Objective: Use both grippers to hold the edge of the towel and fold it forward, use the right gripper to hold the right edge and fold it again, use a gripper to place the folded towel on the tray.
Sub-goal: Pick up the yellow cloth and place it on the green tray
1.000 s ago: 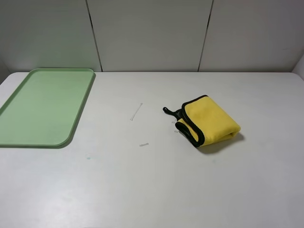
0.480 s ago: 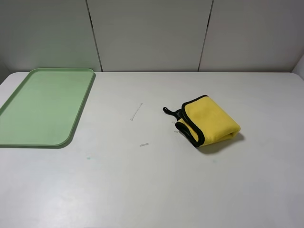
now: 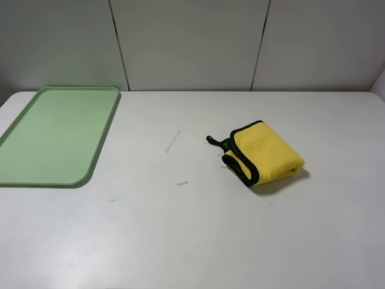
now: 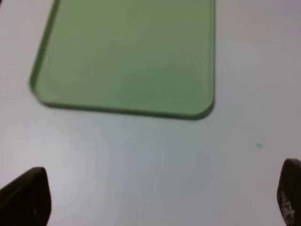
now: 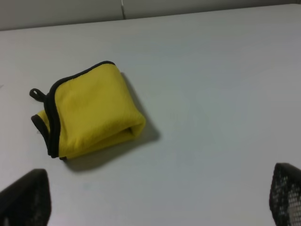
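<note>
A yellow towel (image 3: 264, 152) with black trim is lying folded into a thick bundle on the white counter (image 3: 192, 241), right of the middle. Its small black hanging loop (image 3: 210, 140) is sticking out toward the pale green tray (image 3: 54, 132), which is sitting well apart at the far left and holding nothing. Neither arm is showing in the high view. The right fingers (image 5: 23, 197) are spread wide and gripping nothing, hovering near the towel without touching it. The left fingers (image 4: 26, 197) are likewise released and empty, hanging over bare counter just short of the tray. Judging from this, both folds are looking done and only the carry to the tray is waiting. The main risk is coming from the bundle itself: its layers are sitting loosely, so fingers closing on the top layer alone would be peeling it open in the air. A pinch at the rounded fold may be slipping off. The long trip across the counter is giving the towel time to sag, and a low release could be leaving it draped over the tray's rim.
</note>
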### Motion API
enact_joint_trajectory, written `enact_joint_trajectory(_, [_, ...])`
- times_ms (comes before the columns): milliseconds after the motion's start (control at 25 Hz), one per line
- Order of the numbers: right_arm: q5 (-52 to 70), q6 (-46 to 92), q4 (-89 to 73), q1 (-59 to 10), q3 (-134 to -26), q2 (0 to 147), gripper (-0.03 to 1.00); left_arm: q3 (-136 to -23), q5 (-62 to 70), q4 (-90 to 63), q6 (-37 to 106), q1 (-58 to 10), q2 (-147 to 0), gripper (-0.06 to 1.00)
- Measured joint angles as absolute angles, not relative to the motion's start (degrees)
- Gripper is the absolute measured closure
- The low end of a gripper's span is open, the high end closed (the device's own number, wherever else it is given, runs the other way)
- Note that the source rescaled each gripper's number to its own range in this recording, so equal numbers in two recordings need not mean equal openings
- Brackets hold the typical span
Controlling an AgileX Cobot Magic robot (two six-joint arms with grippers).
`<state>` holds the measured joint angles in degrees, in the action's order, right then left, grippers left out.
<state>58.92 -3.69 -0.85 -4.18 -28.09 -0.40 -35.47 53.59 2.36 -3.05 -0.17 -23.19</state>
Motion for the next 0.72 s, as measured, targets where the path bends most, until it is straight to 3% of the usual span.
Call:
enact_joint_trajectory(440, [58.9,-3.7,-0.8,-4.2,-28.1,-0.4,-0.03,-44.6,41.1,-23.3,20.1,-1.3,-60.8,-0.01])
enact_joint_trajectory(720, [58.9,-3.7,-0.8,-4.2,-28.1,-0.4,-0.03,-50.8,30.7,-25.7,21.4,-14.3,-79.4,-0.01])
